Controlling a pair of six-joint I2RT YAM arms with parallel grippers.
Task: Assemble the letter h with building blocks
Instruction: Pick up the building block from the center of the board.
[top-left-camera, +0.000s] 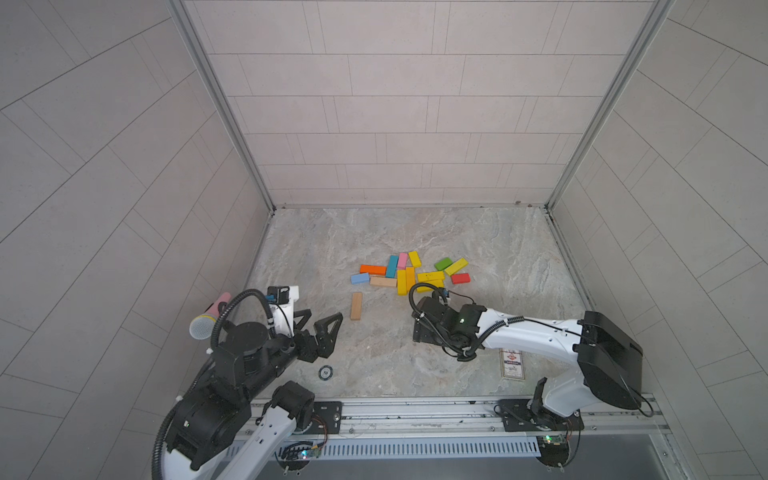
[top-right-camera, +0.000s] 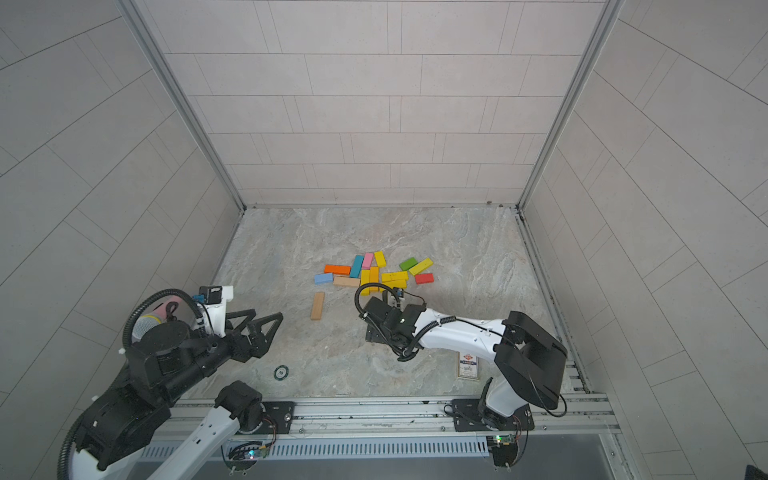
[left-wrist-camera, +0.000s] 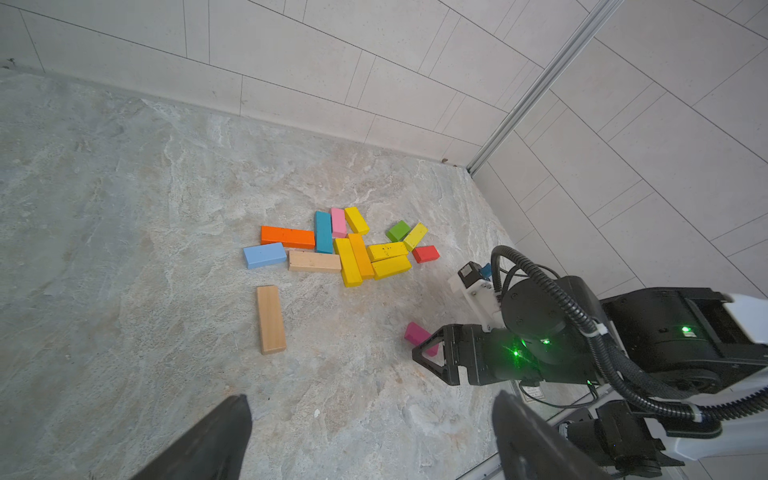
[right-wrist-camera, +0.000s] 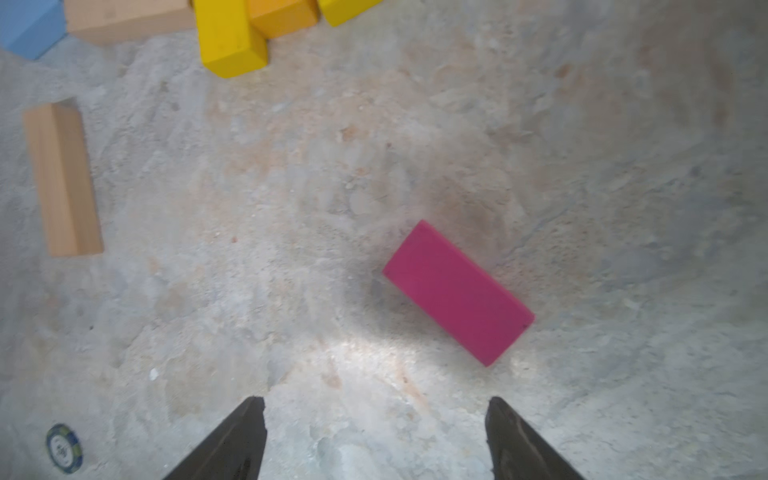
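Toward the near edge of the tabletop (top-left-camera: 498, 249), the left gripper (top-left-camera: 325, 313) hovers with jaws spread wide, holding nothing. To its right, the right gripper (right-wrist-camera: 374, 401) is released, jaws apart and empty. A magenta block (right-wrist-camera: 457, 291) lies flat just ahead of its fingertips, not touching them. Farther in, a plain wood block (top-left-camera: 356, 306) lies alone. Beyond it, around the tabletop's centre, the remaining building blocks (top-left-camera: 409, 274) form a loose cluster.
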